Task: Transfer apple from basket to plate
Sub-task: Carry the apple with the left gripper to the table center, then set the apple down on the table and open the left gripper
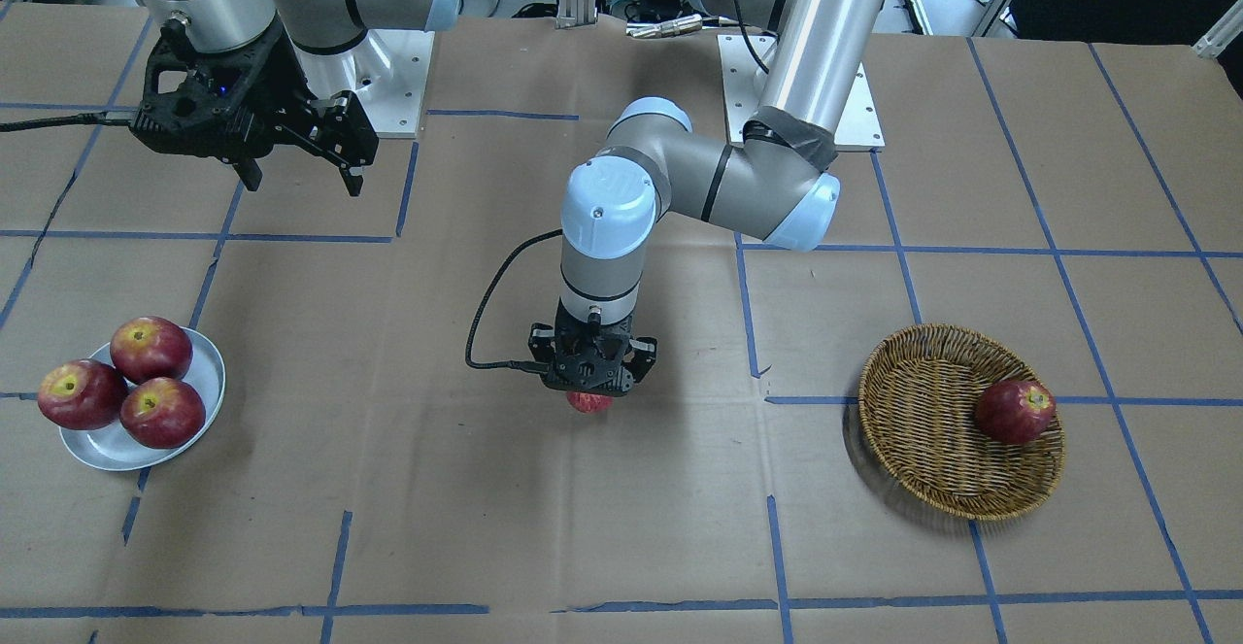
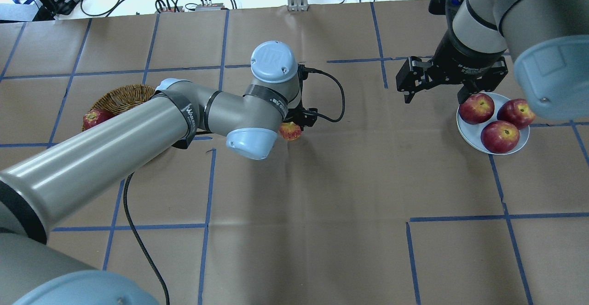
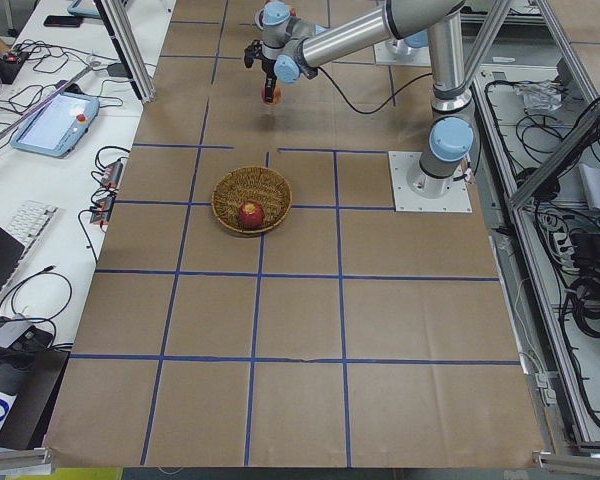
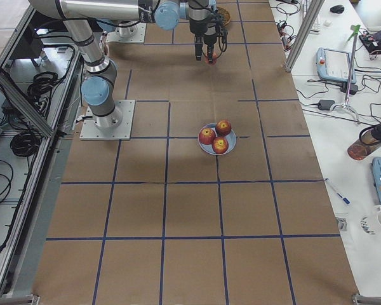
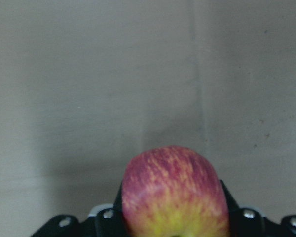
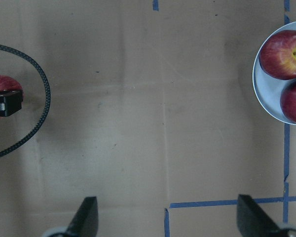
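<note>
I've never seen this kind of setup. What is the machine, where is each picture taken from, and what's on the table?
Two robot arms stand at a paper-covered table. Four fixed cameras look from opposite the robot, behind it and each table end; two more ride on the wrists. The left hand grips a yellow-blushed apple over the table's middle. The right hand hangs open and empty near the plate, which holds three darker apples. One dark apple lies in the wicker basket.

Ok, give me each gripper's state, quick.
Left gripper: closed on the apple.
Right gripper: open, holding nothing.
</note>
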Motion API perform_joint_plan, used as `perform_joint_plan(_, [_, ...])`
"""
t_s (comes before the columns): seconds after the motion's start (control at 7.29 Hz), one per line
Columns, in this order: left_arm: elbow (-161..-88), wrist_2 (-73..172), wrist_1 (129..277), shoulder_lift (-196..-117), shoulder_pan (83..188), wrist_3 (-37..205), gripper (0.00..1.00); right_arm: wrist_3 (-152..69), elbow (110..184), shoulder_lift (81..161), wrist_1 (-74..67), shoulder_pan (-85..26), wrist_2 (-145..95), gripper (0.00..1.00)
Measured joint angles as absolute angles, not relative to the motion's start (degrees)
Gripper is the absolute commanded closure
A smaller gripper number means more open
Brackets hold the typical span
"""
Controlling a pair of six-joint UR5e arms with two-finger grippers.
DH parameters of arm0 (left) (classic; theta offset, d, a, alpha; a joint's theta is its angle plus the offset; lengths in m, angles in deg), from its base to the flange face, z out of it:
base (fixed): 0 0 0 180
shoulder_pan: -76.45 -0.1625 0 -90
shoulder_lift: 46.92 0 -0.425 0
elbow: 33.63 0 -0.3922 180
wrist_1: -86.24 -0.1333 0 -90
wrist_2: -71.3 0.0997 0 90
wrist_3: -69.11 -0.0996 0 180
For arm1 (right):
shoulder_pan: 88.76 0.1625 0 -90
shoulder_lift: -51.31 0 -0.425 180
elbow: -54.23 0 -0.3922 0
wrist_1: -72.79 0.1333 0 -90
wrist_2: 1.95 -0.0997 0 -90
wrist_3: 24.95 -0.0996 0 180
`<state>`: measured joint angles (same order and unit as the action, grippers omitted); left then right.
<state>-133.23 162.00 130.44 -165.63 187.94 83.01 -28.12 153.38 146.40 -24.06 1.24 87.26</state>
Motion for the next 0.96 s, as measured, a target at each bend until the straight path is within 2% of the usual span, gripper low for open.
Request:
perform_joint_plan(0.55, [-129.31, 162.77, 130.13, -169.38, 189.95, 83.99, 0.40, -28.04, 153.39, 146.40, -24.07, 1.24, 87.26, 0.00])
perform_joint_plan(0.96, [-129.27, 164.04, 130.34, -169.60, 190.33, 83.62, 0.39, -28.03, 153.42, 146.40, -24.04, 1.24, 87.26, 0.00])
